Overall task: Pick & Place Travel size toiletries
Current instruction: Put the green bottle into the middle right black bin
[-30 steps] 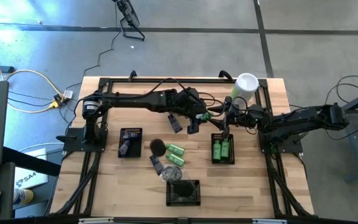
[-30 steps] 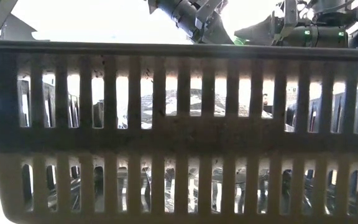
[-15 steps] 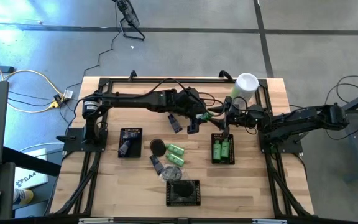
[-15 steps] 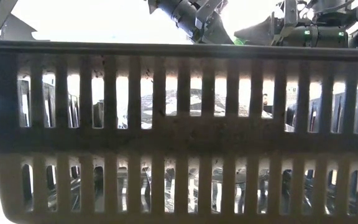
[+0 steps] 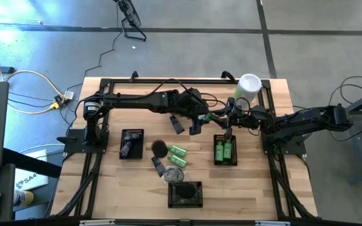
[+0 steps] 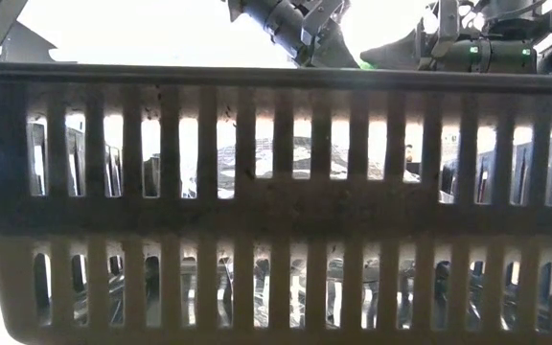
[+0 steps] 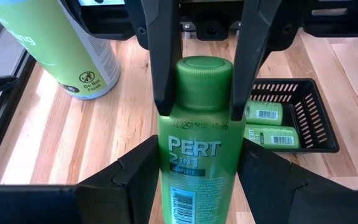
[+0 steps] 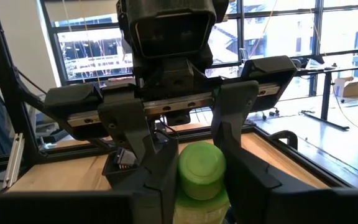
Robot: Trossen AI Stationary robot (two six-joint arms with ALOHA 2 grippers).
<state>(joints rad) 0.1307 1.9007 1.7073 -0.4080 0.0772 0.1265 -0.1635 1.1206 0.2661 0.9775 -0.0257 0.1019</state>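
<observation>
A bright green PERT bottle (image 7: 194,155) hangs in the air between my two grippers, above the table's far middle (image 5: 215,117). My left gripper (image 7: 197,171) is shut on its body. My right gripper (image 8: 201,168) faces it from the table's right and is shut on its round cap (image 8: 201,163). Two green bottles lie in the right black basket (image 5: 225,150). Loose on the table are green bottles (image 5: 177,151), a dark round piece (image 5: 159,148), a black tube (image 5: 158,166) and a crinkly packet (image 5: 176,176). My left gripper pinches the bottle's labelled body (image 7: 166,163) between its two fingers, coming at a slant from the table's left and lying along the bottle. The bottle is lifted clear, its cap toward the right arm. My right gripper pinches the cap end (image 7: 185,74) between its two fingers (image 7: 163,74), coming level from the table's right.
The tall pale-green canister with a white lid (image 5: 249,85) stands at the far right, close behind the grippers. A black basket (image 5: 132,144) sits at the left. A near basket (image 5: 185,194) holds dark items, and its slatted wall (image 6: 276,201) fills the low view.
</observation>
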